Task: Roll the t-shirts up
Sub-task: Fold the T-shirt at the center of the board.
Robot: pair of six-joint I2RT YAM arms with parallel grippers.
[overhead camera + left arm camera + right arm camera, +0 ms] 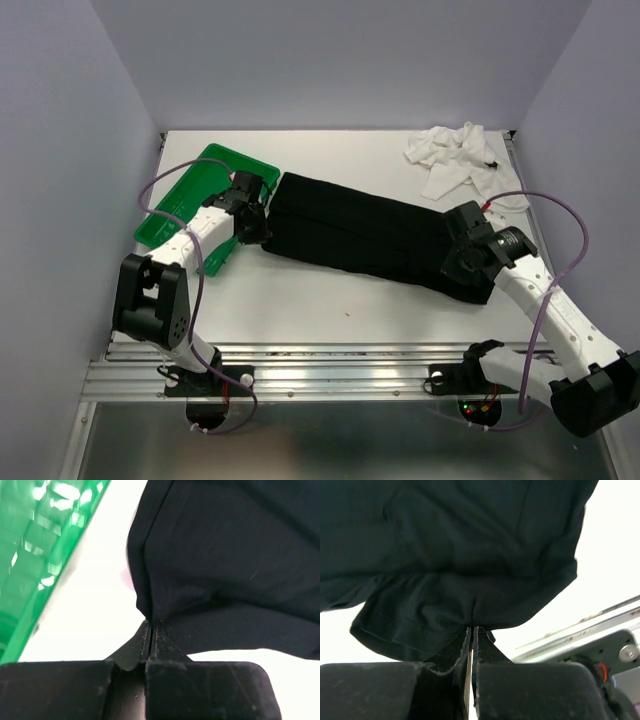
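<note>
Left gripper (252,224) was clamped on the left end of the black t-shirt (370,236), a little left of the frame's centre in the top view. In its wrist view the jaws met with a fold of dark cloth pinched at their tips (151,625), the fabric puckering upward from that spot. The right gripper (463,262) held the opposite end, at the lower right of the shirt. Its own view showed the jaws likewise closed on a hemmed edge (471,628), with the cloth (460,545) hanging above them.

The black t-shirt lay as a long, narrow band running diagonally across the middle of the white table (330,300), from centre-left down toward lower right. It looked already folded lengthwise. Gripping both short ends at once probably served to keep that band stretched and straight, so its layers stayed aligned for rolling. No roll had yet been started at either end.

The white t-shirt (456,156) sat crumpled in the upper right of the table, apart from the black one and untouched. The green tray (188,196) lay at the left, just beside the left gripper; its rim filled the upper left of the left wrist view (40,545), clear of the cloth.
</note>
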